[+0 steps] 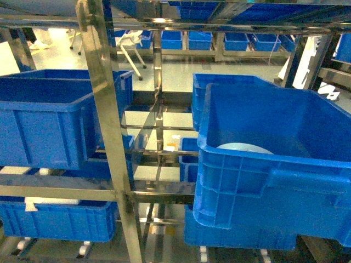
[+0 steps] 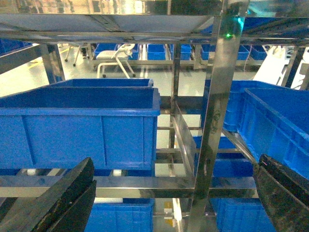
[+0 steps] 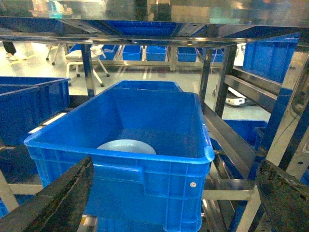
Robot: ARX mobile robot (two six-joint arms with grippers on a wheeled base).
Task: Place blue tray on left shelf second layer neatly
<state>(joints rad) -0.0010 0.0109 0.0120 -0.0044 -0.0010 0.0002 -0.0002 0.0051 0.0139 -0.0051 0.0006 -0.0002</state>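
Observation:
The blue tray (image 1: pixel 244 148) is the deep blue crate on the right, with a pale round plate lying in the bottom; only the plate's top arc shows over the crate's front wall. From the right wrist camera the plate sits low inside that crate (image 3: pixel 145 179). My right gripper (image 3: pixel 169 200) is open, in front of and below the crate's front wall, holding nothing. My left gripper (image 2: pixel 174 193) is open and empty before the steel rail of the left shelf second layer (image 2: pixel 120 186). That layer (image 1: pixel 60 192) carries a blue crate (image 1: pixel 44 123). Neither gripper shows in the head view.
A shiny steel post (image 1: pixel 107 126) stands between the left and right bays, and another post (image 2: pixel 215 121) is close ahead of the left gripper. More blue crates (image 1: pixel 55 219) fill the tier below. A large crate (image 2: pixel 82 125) occupies the left tier.

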